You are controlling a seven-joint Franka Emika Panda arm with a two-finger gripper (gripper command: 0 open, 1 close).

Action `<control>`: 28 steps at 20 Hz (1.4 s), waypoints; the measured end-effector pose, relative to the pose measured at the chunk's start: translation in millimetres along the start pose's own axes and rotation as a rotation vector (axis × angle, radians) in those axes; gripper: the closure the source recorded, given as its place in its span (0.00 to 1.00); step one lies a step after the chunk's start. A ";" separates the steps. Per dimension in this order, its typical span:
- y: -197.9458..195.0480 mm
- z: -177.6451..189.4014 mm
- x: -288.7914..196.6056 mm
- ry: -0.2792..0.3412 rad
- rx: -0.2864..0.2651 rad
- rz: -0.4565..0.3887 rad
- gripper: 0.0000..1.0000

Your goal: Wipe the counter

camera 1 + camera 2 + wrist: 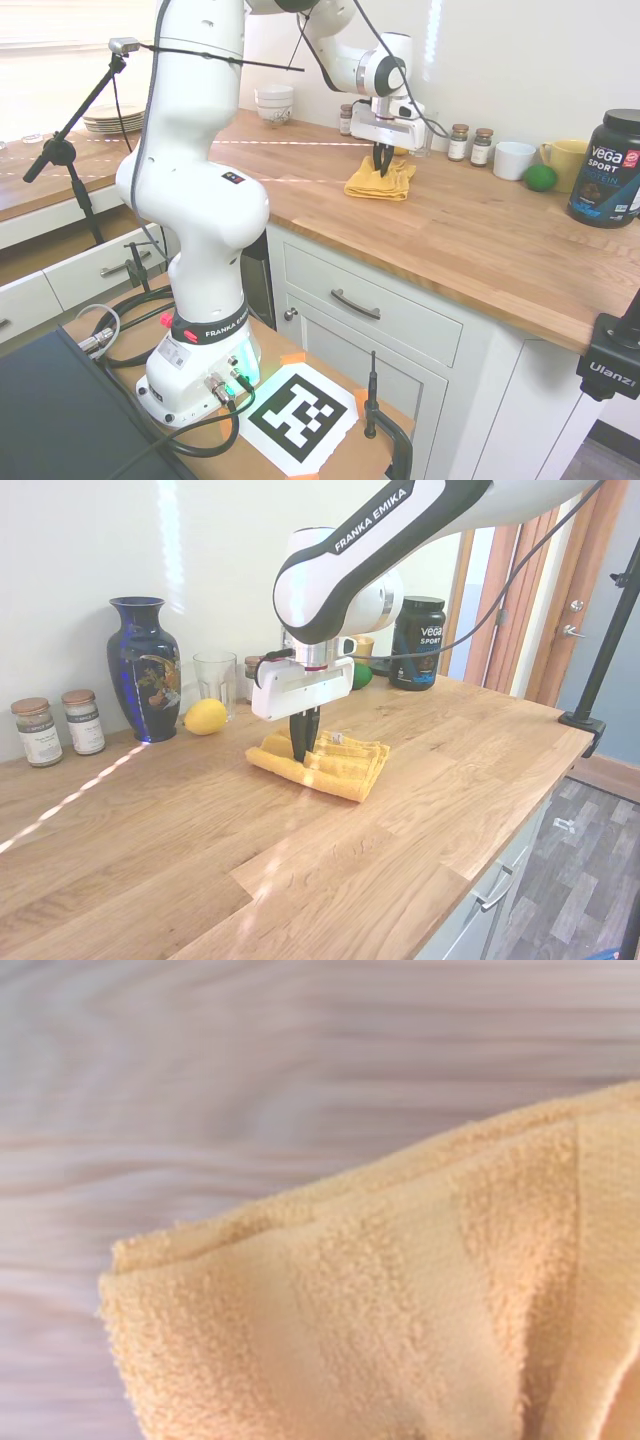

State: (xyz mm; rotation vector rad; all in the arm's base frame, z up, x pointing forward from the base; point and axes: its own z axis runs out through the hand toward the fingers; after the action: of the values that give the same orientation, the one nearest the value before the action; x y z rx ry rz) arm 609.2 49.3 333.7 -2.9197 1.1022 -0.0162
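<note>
The counter [470, 240] is a long butcher-block top running along the far wall over white panelled cabinets [380, 330], and it lies flat and rigid under my gripper [304, 742]. As I judge it, the wood itself will not give at all — the soft part of this job is the yellow folded cloth [325, 763], a terry towel lying near the middle of the top. It looks light, limp and likely to bunch or unfold if dragged by one corner. My fingers come down vertical with their tips together in the cloth's upper fold; from the second exterior view I read them as clenched on that fold, though the tips are partly sunk in the pile. The wrist view shows only fuzzy towel [400, 1310] with wood grain beyond it.

Were I choosing a grip, I would take several layers near the middle, so the cloth drags flat.

For room, in the first exterior view the near front edge is bare and open, with a wide plain stretch to the right of the cloth. Along the far wall stand a blue vase [146, 667], a drinking glass [214, 682], a lemon [205, 717] and spice jars [60, 726] — strokes toward the wall should stop short of them. The black protein tub [606, 168], a white mug [514, 160] and a lime [539, 177] bound the right end.
</note>
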 end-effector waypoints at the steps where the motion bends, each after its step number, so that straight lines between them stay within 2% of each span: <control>1: -6.1 0.1 -6.4 0.005 -0.005 -0.009 1.00; 16: -99.0 5.0 -138.3 0.054 -0.051 -0.145 1.00; 21: -112.9 6.8 -170.5 0.067 -0.073 -0.188 1.00; 28: -118.5 8.0 -187.6 0.091 -0.095 -0.222 1.00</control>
State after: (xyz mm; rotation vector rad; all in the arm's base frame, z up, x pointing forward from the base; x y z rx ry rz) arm 546.8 262.3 328.0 -3.1407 0.8028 -0.1041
